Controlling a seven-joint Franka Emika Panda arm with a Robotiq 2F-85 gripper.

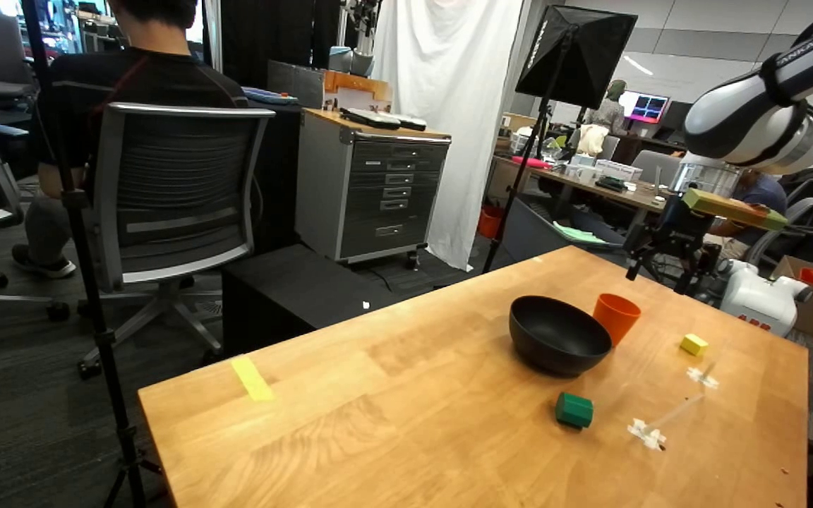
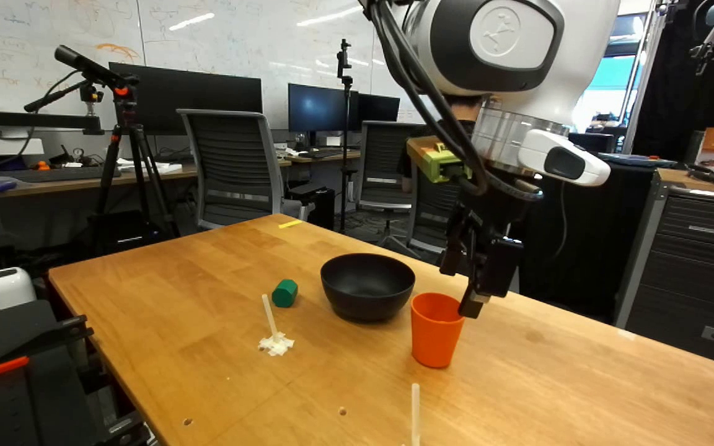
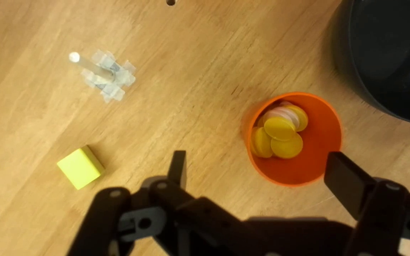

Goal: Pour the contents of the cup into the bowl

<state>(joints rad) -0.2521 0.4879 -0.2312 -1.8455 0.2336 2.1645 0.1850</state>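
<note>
The orange cup [image 3: 320,138] stands upright on the table, close beside the bowl; it also shows in both exterior views [image 1: 616,316] [image 2: 436,337]. Inside it, the contents [image 3: 287,146] are several yellow discs with some paler ones, heaped against one wall. The black bowl [image 3: 392,71] rests on the table and its inside looks bare in an exterior view [image 2: 367,303]. My gripper [image 3: 256,156] is above the table with its fingers wide apart and nothing between them. Seen from the wrist, one fingertip [image 3: 336,167] overlaps the cup's rim; an exterior view puts the gripper [image 2: 461,288] higher than the cup.
A green block [image 1: 574,410] lies near the bowl. A yellow block [image 3: 80,168] sits on the other side of the cup. Two thin pale rods stick up from the table, one with a white taped base [image 2: 276,344]. The wooden table [image 1: 406,423] has a nearby far edge.
</note>
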